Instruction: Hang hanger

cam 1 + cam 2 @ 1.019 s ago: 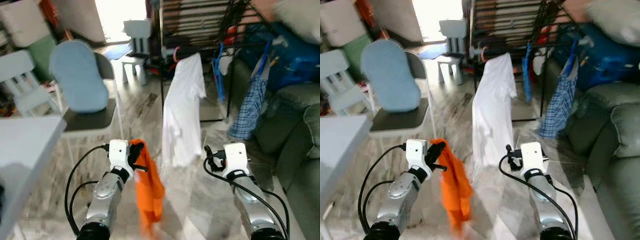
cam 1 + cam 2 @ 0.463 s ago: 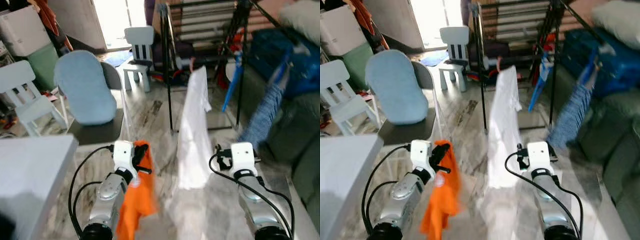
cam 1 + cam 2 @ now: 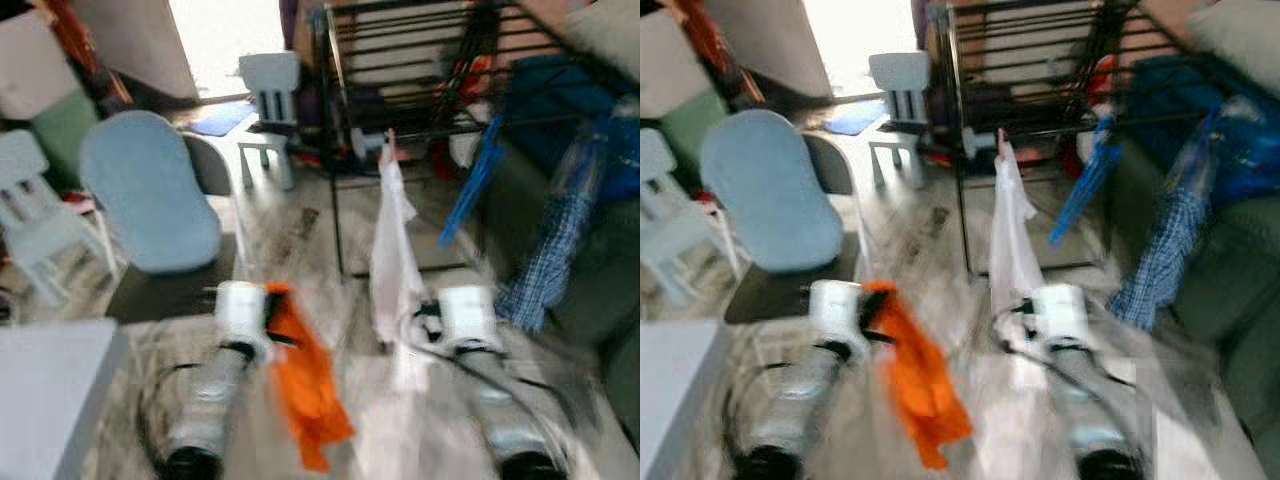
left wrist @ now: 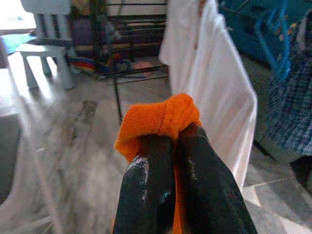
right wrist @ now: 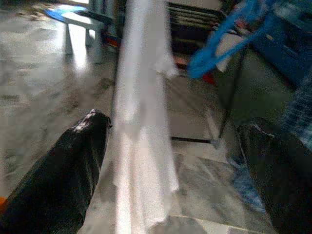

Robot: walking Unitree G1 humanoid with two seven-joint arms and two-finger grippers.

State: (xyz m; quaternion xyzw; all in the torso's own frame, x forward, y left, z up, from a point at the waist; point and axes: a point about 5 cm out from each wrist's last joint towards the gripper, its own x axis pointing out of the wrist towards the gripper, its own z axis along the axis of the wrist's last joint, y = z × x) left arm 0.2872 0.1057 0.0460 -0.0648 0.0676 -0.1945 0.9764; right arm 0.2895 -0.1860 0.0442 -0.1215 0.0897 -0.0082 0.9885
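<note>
Left gripper [image 4: 170,161]: fingers pressed together, clamped on a bunched fold of orange cloth [image 3: 308,390]. Cloth draped down from the fingers, hanging free above the marble floor [image 3: 300,230]. No hanger discernible inside the cloth; head views blurred by motion.

Right gripper [image 5: 170,161]: fingers spread wide apart, holding nothing, raised beside the left gripper, aimed at a white garment [image 3: 395,260].

White garment: hung from the front rail of a black drying rack [image 3: 400,60], straight ahead between the two grippers, lower end near the right gripper in the head views. Blue hanger [image 3: 470,180] on the same rail, just to the right of the white garment. Blue checked cloth [image 3: 550,250] further right, near a dark green sofa [image 3: 1230,300].

Left of the rack: chair with light blue cushion [image 3: 150,190], small white stool [image 3: 270,100] behind it. Corner of a white table [image 3: 50,400] at lower left.
</note>
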